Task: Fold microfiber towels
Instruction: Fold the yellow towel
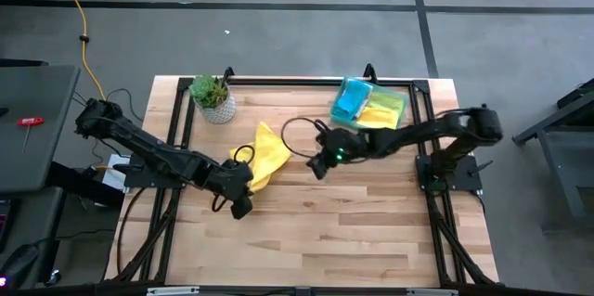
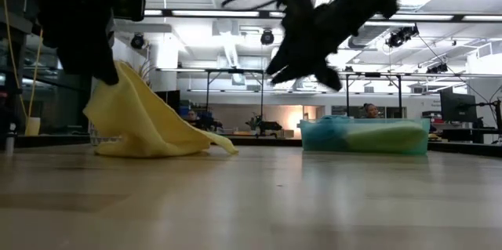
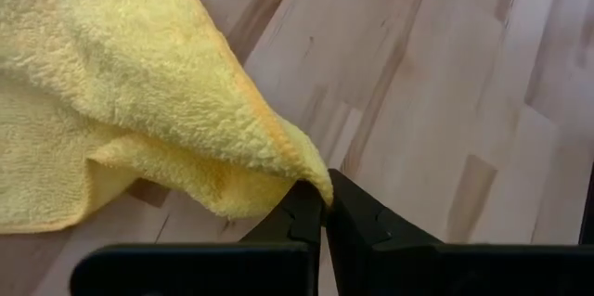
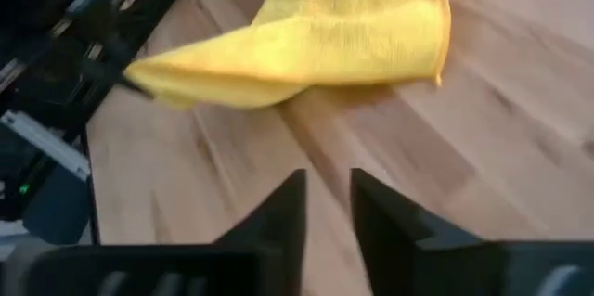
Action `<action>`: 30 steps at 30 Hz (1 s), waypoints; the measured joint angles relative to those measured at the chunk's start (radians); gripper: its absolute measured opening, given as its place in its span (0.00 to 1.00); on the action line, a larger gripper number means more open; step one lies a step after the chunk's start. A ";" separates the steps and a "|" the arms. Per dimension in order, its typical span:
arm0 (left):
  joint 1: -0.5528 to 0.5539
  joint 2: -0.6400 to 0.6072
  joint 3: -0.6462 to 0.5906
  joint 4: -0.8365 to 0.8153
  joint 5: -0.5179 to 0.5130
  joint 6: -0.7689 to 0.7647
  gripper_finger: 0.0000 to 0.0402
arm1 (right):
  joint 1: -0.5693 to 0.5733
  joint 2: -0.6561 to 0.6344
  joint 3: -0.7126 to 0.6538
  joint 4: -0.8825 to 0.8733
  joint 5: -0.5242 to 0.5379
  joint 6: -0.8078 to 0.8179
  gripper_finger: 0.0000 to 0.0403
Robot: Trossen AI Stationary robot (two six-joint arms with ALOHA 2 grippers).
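Towel: a yellow towel (image 1: 264, 154) lies crumpled on the table (image 1: 316, 240), left of centre and toward the far edge, partly lifted at one corner.
Left gripper: the left gripper (image 3: 325, 205) is near the table's left-centre, its jaws pressed fully together on a corner of the yellow towel; the cloth drapes up and away from the fingertips (image 3: 302, 222).
Right gripper: the right gripper (image 4: 327, 205) hangs above the table's middle, just right of the towel, holding nothing. Its jaws stand a narrow gap apart, with bare wood between them.
Towel relative to right jaws: the towel's near edge lies ahead of the right fingers (image 4: 283, 217), apart from them and not touched.
Tray: a green tray (image 1: 371, 104) sits near the far right corner, holding a blue towel (image 1: 351, 101) and a lime towel (image 1: 383, 110).
Plant: a potted plant (image 1: 213, 97) stands near the far left corner, close behind the yellow towel.
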 joint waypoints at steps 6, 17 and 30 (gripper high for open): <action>-0.002 0.000 0.000 0.000 0.000 -0.001 0.00 | -0.081 0.175 0.081 0.092 -0.033 -0.326 0.42; -0.001 0.000 0.000 -0.004 -0.039 0.007 0.00 | -0.097 0.435 0.258 0.047 0.127 -0.806 0.47; -0.001 0.000 0.000 -0.003 -0.045 0.007 0.00 | -0.094 0.498 0.287 0.019 0.128 -0.843 0.39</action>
